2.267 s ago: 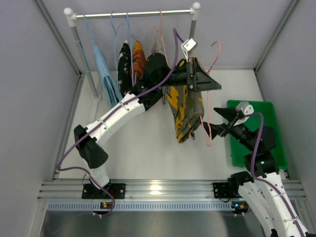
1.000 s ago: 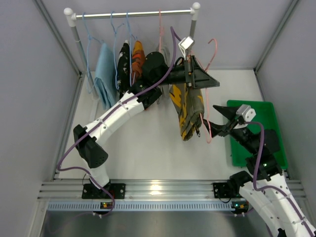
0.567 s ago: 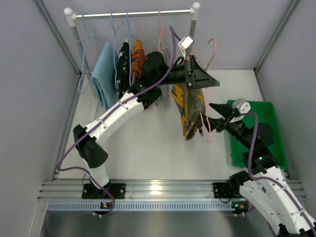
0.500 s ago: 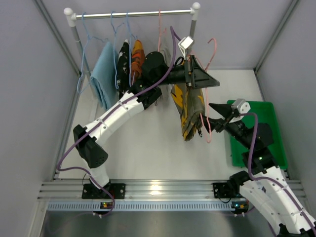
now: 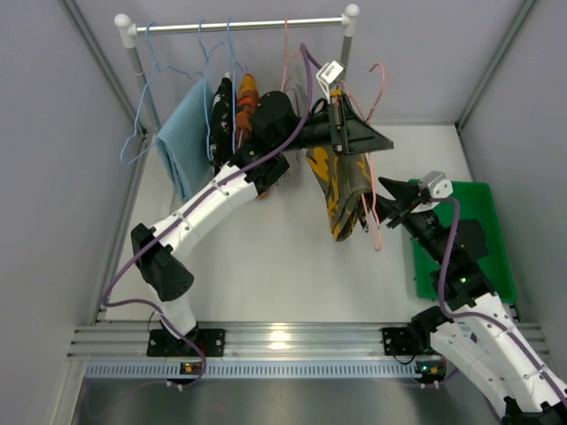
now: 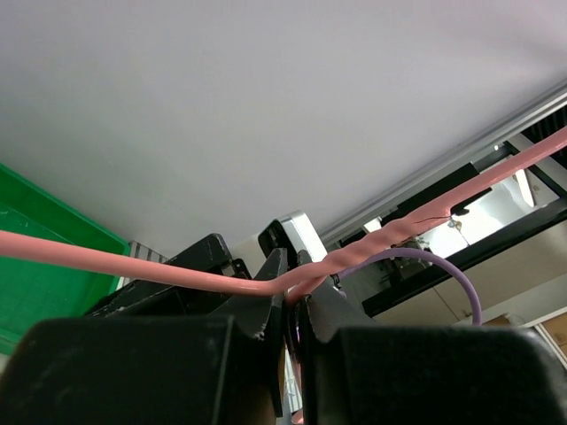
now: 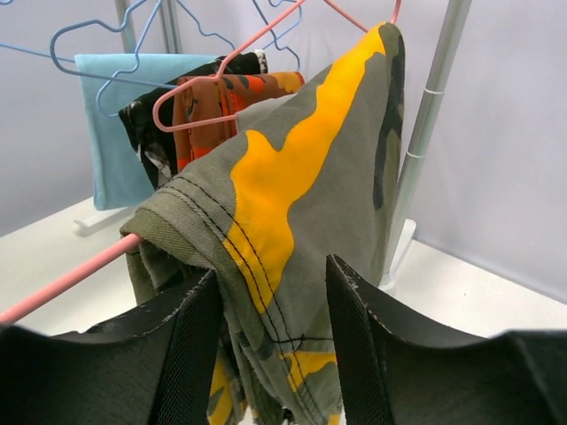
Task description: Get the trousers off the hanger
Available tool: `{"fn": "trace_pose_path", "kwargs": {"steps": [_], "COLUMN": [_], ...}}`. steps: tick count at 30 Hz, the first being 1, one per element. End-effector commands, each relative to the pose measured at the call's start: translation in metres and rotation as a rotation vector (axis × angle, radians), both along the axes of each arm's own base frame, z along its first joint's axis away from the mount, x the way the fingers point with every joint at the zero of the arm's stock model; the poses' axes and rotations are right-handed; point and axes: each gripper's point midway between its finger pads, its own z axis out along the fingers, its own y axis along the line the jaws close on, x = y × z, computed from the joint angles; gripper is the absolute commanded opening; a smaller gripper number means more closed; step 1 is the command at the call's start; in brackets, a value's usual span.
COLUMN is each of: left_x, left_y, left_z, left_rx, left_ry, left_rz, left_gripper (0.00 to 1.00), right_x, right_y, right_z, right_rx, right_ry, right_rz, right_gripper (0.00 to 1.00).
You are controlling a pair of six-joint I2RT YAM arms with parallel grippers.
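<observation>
The camouflage trousers [image 5: 341, 188] hang folded over the pink wire hanger [image 5: 376, 88], held in the air right of the rail. My left gripper [image 5: 337, 133] is shut on the hanger's twisted neck [image 6: 354, 257], above the trousers. My right gripper [image 5: 387, 197] is open, its jaws on either side of the trousers' lower fold [image 7: 292, 221], just right of the cloth in the top view. In the right wrist view the pink hanger bar [image 7: 62, 279] passes through the fold at lower left. The fingertips [image 7: 354, 292] stand apart, not touching the cloth.
A clothes rail [image 5: 239, 25] at the back holds blue wire hangers with a light blue garment [image 5: 182, 142], a black patterned one and a bright orange-and-black one [image 5: 246, 102]. A green tray [image 5: 478, 239] lies at the right under my right arm. Walls close in on both sides.
My left arm has lifted the hanger and trousers slightly up and back. My right gripper has moved up and back until its open jaws straddle the trousers' fold. The light blue garment has swung left.
</observation>
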Motion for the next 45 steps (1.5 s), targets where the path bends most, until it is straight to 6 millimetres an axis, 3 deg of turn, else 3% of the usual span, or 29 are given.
{"fn": "trace_pose_path", "kwargs": {"steps": [1,2,3,6,13,17,19,20,21,24,25,35,36,38,40,41,45], "left_x": [-0.037,-0.037,-0.036,-0.035,-0.038,-0.043,-0.044,-0.044,-0.045,-0.045,-0.044,-0.018,-0.016,-0.013,-0.01,-0.007,-0.004], "left_y": [0.03,0.03,0.029,0.027,0.019,0.014,0.013,0.013,0.015,0.018,0.018,0.02,0.019,0.02,0.022,0.022,0.026], "left_z": [0.067,0.067,0.065,0.062,0.051,0.039,0.034,0.032,0.03,0.019,0.013,-0.04,-0.046,-0.054,-0.065,-0.069,-0.079], "left_rx": [-0.199,-0.198,-0.196,-0.19,-0.172,-0.154,-0.145,-0.14,-0.136,-0.11,-0.093,0.084,0.098,0.118,0.141,0.151,0.183], "left_ry": [-0.201,-0.197,-0.193,-0.179,-0.151,-0.131,-0.128,-0.129,-0.133,-0.156,-0.162,-0.229,-0.227,-0.225,-0.209,-0.205,-0.207], "left_rz": [-0.034,-0.035,-0.034,-0.037,-0.058,-0.074,-0.076,-0.075,-0.076,-0.066,-0.058,0.044,0.048,0.062,0.073,0.083,0.106], "left_gripper": [0.0,0.0,0.0,0.0,0.0,0.0,0.0,0.0,0.0,0.0,0.0,0.0,0.0,0.0,0.0,0.0,0.0], "right_x": [0.003,0.002,0.0,0.004,0.015,0.012,0.011,0.011,0.013,0.005,-0.003,-0.051,-0.058,-0.067,-0.076,-0.075,-0.097], "right_y": [-0.002,0.001,0.005,0.008,0.0,0.004,0.002,0.001,-0.004,-0.007,-0.01,-0.047,-0.056,-0.065,-0.088,-0.096,-0.125], "right_z": [0.032,0.032,0.034,0.033,0.037,0.038,0.044,0.046,0.05,0.062,0.077,0.159,0.173,0.182,0.2,0.197,0.224], "right_rx": [0.044,0.047,0.051,0.057,0.078,0.08,0.095,0.105,0.121,0.16,0.197,0.34,0.368,0.374,0.425,0.418,0.459], "right_ry": [-0.106,-0.106,-0.115,-0.113,-0.127,-0.118,-0.112,-0.099,-0.079,-0.03,-0.041,-0.107,-0.129,-0.149,-0.184,-0.167,-0.248], "right_rz": [-0.03,-0.011,0.013,0.011,-0.066,-0.041,-0.045,-0.052,-0.076,-0.066,-0.056,-0.092,-0.115,-0.141,-0.218,-0.261,-0.352], "right_gripper": [0.48,0.51,0.61,0.68,0.69,0.42,0.24,0.08,0.01,0.0,0.0,0.0,0.0,0.0,0.0,0.0,0.0]}}
